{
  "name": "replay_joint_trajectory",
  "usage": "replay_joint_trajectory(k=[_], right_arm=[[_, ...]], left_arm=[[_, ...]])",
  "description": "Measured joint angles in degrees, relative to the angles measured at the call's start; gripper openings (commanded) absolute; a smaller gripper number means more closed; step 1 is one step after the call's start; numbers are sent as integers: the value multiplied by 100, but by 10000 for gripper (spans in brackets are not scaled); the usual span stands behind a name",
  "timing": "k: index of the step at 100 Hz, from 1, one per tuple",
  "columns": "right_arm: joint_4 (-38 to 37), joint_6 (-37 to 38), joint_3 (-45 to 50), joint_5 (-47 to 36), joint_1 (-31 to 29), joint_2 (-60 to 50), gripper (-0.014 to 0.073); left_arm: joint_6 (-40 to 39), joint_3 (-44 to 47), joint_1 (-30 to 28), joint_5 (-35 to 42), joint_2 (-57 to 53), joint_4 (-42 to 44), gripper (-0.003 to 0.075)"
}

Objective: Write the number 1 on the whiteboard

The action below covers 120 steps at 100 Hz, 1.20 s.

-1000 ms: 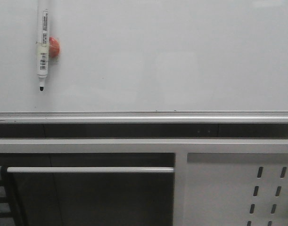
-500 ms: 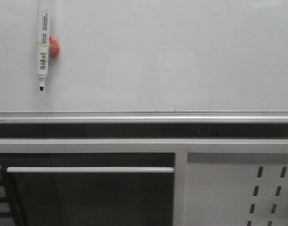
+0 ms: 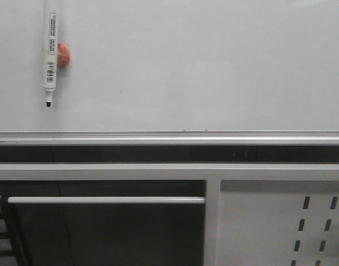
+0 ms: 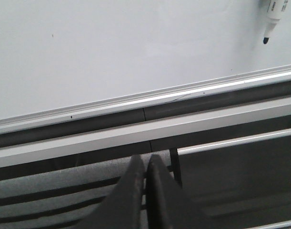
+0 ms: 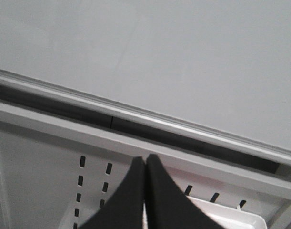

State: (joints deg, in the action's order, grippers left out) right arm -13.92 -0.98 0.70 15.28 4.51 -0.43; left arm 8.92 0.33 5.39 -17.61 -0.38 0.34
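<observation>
glossy white whiteboard (image 3: 202, 66) fills the upper front view, silver aluminium rail (image 3: 169, 137) along its bottom edge, and there's no number 1 stroke on it. left gripper (image 4: 145, 160) has its black fingers pressed together holding nothing, sitting below the rail. the white marker pen (image 3: 50, 52) with barcode label hangs tip down on the board by a red magnet (image 3: 64, 55), up above that gripper. right gripper (image 5: 145, 160) is pinched closed and empty too, in front of the white slotted panel (image 5: 50, 176).
</observation>
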Motion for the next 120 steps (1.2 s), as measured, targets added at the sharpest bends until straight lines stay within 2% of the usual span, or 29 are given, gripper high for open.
replay_joint_trajectory(k=[31, 41, 52, 65, 77, 95, 106, 120], right_arm=[[-6, -11, 0, -736, 0, 0, -79], [18, -11, 0, -1033, 0, 0, -79], [302, 98, 0, -2075, 0, 0, -79], [496, 209, 0, -3570, 0, 0, -79], [518, 228, 0, -4871, 0, 0, -79], [526, 237, 0, -6662, 0, 0, -79], [526, 237, 0, -7483, 0, -21, -79], [526, 237, 0, -8203, -4, -21, -79]], left_arm=[[0, 0, 0, 244, 0, -429, -18], [0, 0, 0, 561, 0, -572, -18], [0, 0, 0, 1021, 0, -940, -18], [0, 0, 0, 1051, 0, -1273, -18], [0, 0, 0, 1342, 0, -820, -18], [0, 0, 0, 2268, 0, -553, -18], [0, 0, 0, 2662, 0, -553, -18], [0, 0, 0, 2774, 0, -581, -18]])
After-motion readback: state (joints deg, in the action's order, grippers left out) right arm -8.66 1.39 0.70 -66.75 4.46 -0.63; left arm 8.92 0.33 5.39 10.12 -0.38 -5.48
